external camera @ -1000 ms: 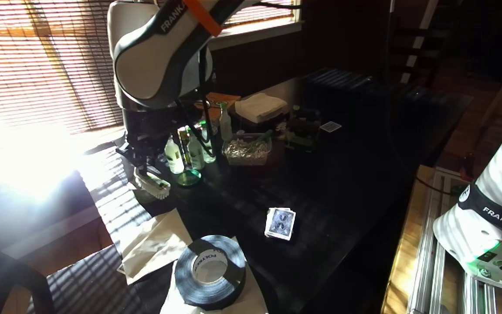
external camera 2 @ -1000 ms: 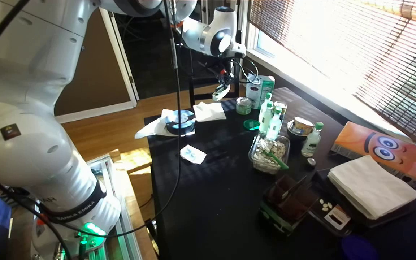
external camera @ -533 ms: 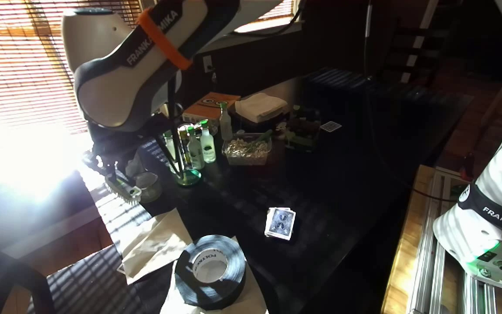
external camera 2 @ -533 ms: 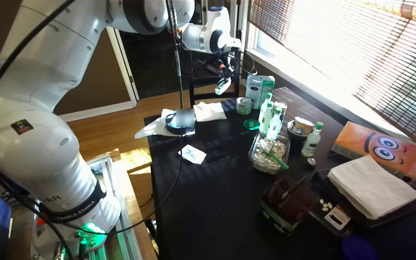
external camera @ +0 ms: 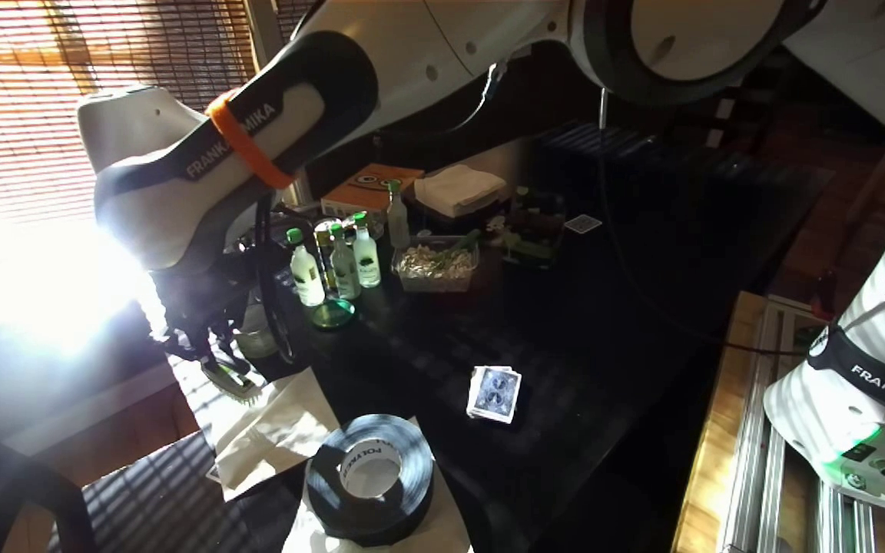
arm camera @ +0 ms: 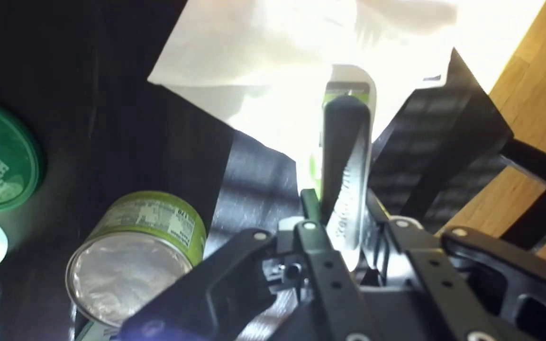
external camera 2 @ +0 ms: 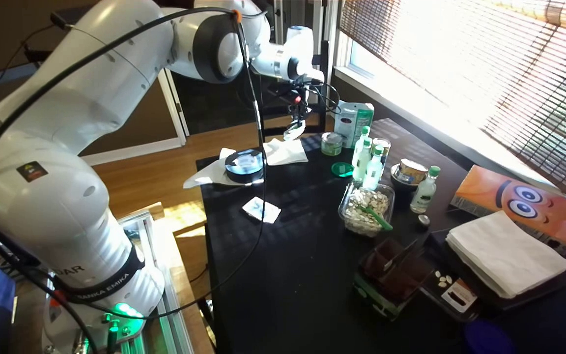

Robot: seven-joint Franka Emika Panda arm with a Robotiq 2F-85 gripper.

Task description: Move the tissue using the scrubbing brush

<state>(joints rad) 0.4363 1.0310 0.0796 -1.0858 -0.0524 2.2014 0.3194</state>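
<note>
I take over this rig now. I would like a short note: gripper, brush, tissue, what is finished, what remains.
Gripper: closed, holding the scrubbing brush.
Brush: at the edge of the tissue, overlapping it in the wrist view; contact cannot be judged.
Tissue: slightly crumpled, beside the tape roll.
Done: brush gripped.
Left: move the tissue with the brush; no target spot is shown.

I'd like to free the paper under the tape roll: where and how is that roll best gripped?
The tape roll is probably best taken by one side, from above: it lies flat, its hollow core facing up, so the end effector could straddle that side, one jaw inside the core. It must first set down the scrubbing brush.
</note>
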